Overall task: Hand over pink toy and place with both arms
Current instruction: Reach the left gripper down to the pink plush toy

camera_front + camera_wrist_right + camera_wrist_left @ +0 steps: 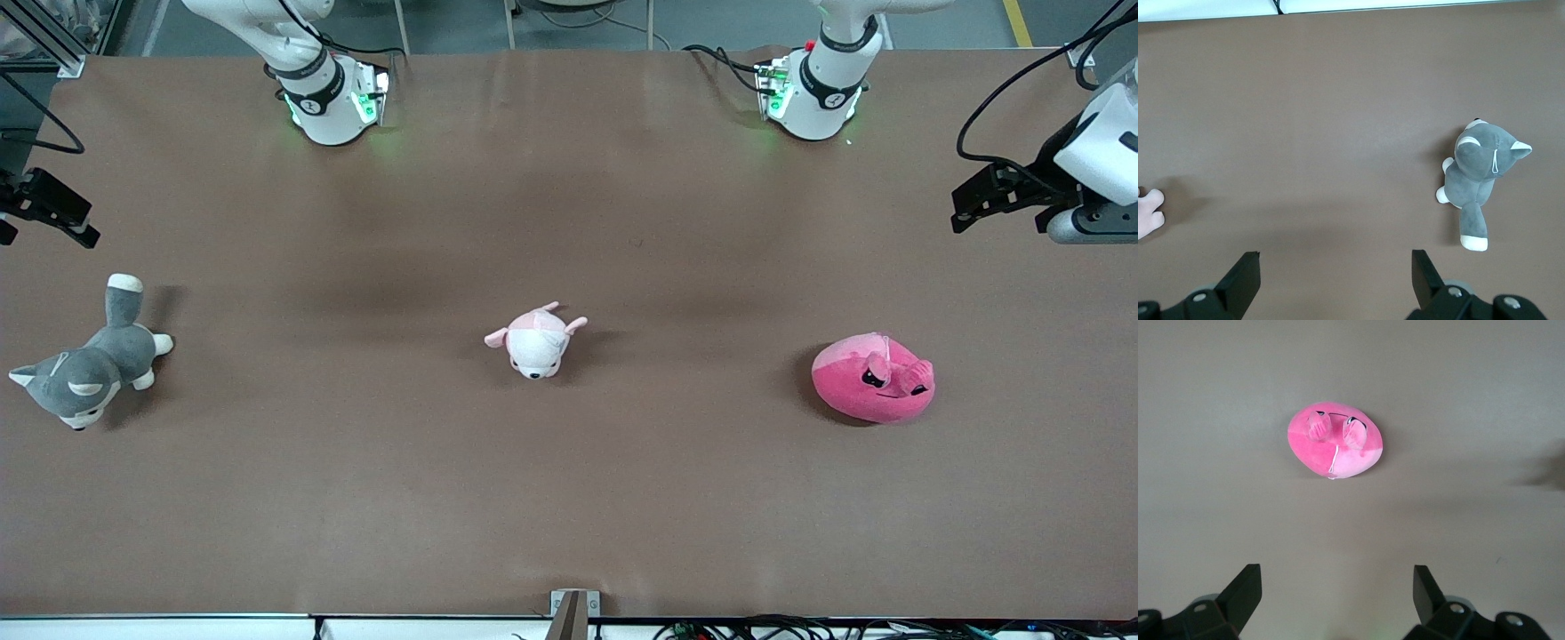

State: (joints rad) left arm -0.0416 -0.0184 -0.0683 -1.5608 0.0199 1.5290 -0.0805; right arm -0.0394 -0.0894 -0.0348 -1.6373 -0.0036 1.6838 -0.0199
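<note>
The table [569, 498] is covered in brown and carries three plush toys in a loose row across its middle. The left arm [831, 80] and the right arm [311, 84] rise from bases along the edge farthest from the front camera. The left gripper [991, 200] hangs in the air over the left arm's end of the table, fingers spread wide with nothing between them. The right gripper [49, 213] hangs over the right arm's end, likewise wide apart and empty. The grey dog [89, 364] lies near the right arm's end. The pink toy [873, 378] rests on the table toward the left arm's end, untouched. The pale plush [536, 340] lies midway between them.
</note>
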